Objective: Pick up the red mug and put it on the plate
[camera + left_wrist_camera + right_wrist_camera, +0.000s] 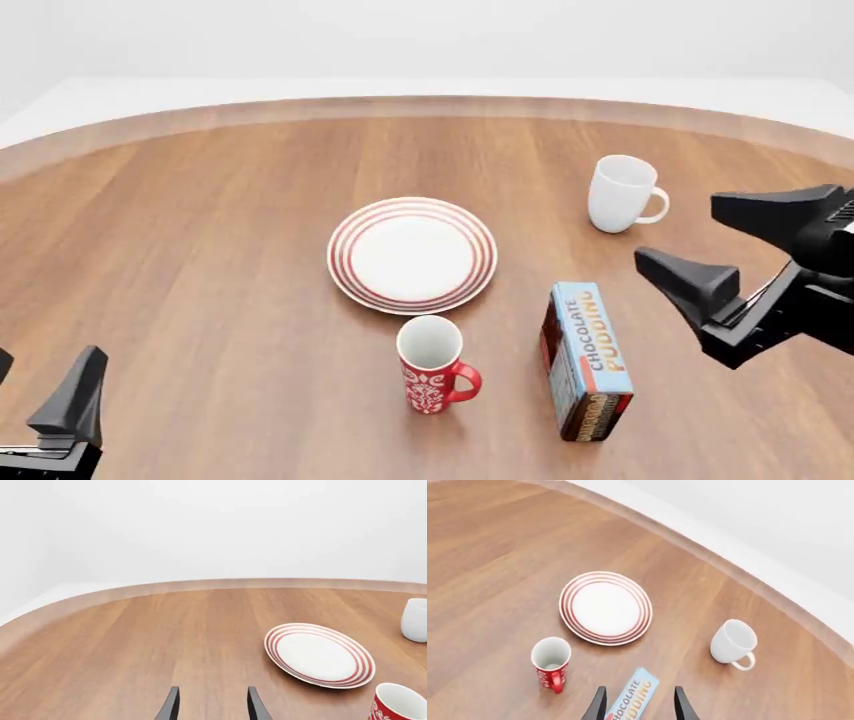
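Standing upright just in front of the plate [412, 254], the red mug [431, 366] is sitting untouched; both grippers, left [211, 706] and right [747, 246], are hovering wide open, holding nothing.

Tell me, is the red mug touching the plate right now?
Apart. The front view shows a strip of bare wood between the red mug and the near rim of the plate; the right wrist view shows the same gap.

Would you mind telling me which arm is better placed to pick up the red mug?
Probably right. The right pincer is open, raised over the table's right, with the red mug in its wrist view; the left pincer sits at the near-left corner.
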### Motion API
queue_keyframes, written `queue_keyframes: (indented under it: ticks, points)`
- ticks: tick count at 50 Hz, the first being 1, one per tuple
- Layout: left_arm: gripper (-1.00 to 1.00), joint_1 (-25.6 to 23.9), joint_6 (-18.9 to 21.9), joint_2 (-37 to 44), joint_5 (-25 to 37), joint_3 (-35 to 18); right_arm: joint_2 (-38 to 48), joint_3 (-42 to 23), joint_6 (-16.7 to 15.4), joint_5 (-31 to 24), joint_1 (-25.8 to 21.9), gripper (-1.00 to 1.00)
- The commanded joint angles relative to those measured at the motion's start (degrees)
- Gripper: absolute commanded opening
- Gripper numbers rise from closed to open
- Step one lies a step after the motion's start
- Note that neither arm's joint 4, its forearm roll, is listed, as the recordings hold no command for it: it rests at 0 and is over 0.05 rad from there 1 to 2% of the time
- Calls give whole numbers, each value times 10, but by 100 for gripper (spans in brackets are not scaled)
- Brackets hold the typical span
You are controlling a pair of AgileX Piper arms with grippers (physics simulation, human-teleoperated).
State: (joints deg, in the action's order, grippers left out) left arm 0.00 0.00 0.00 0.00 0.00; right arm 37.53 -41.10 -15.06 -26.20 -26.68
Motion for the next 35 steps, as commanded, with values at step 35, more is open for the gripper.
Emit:
queue_keyframes:
  ticks: [35]
  points:
    - [100, 0, 0, 0, 0, 0, 185, -20, -20, -18, -66, 100]
